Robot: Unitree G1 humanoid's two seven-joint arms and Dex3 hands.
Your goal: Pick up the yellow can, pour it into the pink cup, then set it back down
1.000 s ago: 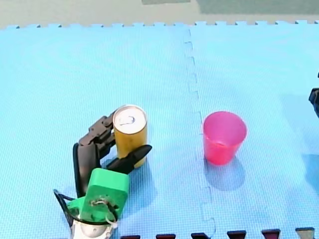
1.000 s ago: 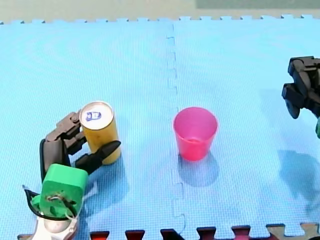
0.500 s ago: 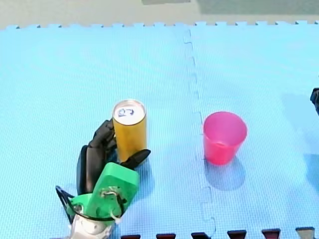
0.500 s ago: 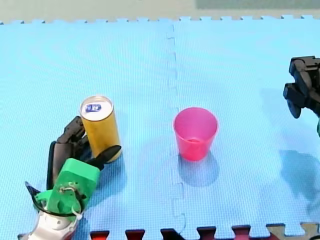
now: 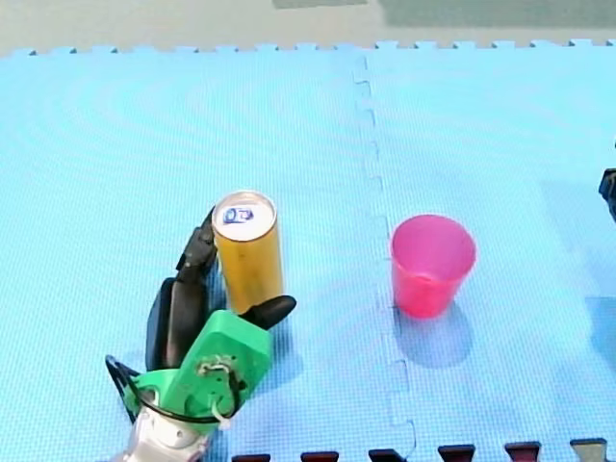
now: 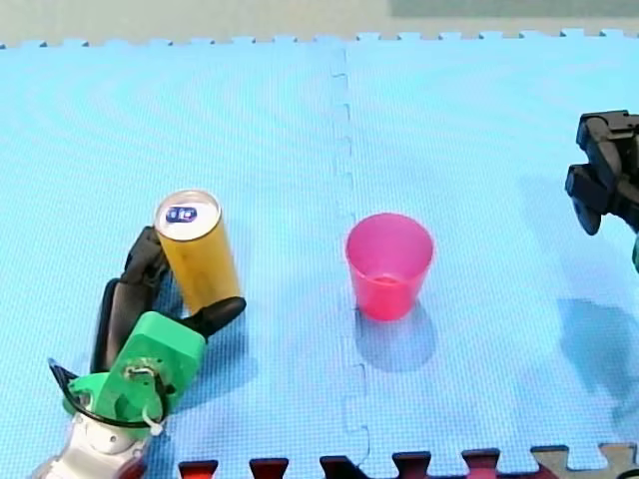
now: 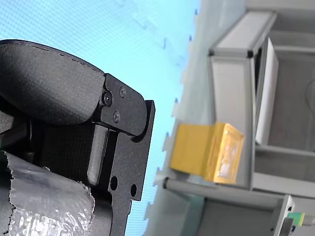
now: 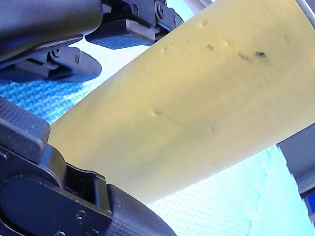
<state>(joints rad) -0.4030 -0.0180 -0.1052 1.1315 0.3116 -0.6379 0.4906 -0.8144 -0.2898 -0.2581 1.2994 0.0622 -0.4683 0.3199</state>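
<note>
Blue mat (image 5: pixel 462 115): near its front edge our left hand (image 5: pixel 178 313) clasps the can (image 5: pixel 248 255), cup (image 5: pixel 432 265) apart; our right hand (image 6: pixel 604 170), cropped at the right edge, we cannot read.

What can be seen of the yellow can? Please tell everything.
The yellow can is a slim cylinder, metal by its look, with a silver top and small dents on its side. It leans slightly, left of the pink cup and apart from it. The left hand grips its lower part, fingers on one side, thumb on the other; its base is hidden.
</note>
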